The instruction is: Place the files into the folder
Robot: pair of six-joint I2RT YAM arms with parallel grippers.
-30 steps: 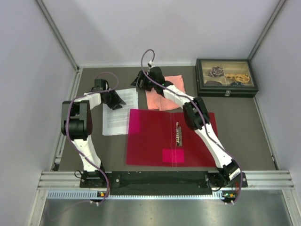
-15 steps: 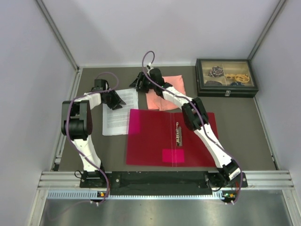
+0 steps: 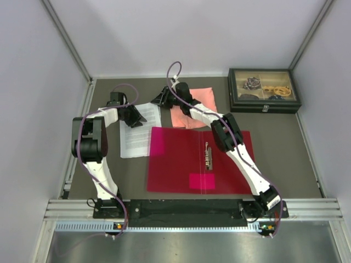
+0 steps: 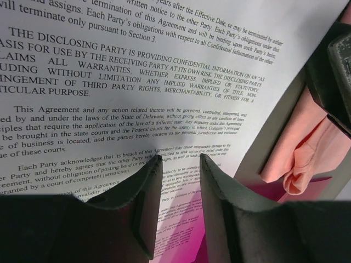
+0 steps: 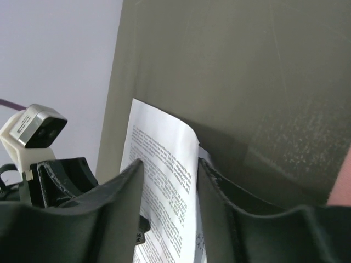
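The files (image 3: 137,137) are white printed sheets lying left of the open crimson folder (image 3: 181,164), their right edge under its left flap. The folder's metal clip (image 3: 208,154) runs along its spine. My left gripper (image 3: 135,116) is open, its tips low over the sheets' upper part; the left wrist view shows text between its fingers (image 4: 178,164). My right gripper (image 3: 162,97) is open at the sheets' far right corner. In the right wrist view that corner (image 5: 167,148) curls up between its fingers (image 5: 169,164).
A salmon-pink folded cloth (image 3: 194,109) lies behind the folder under my right arm. A dark glass-lidded box (image 3: 264,90) with small items stands at the back right. Walls close the table on three sides.
My right gripper has edged left toward the sheets' far right corner. My left arm, the sheets and the folder have not moved.
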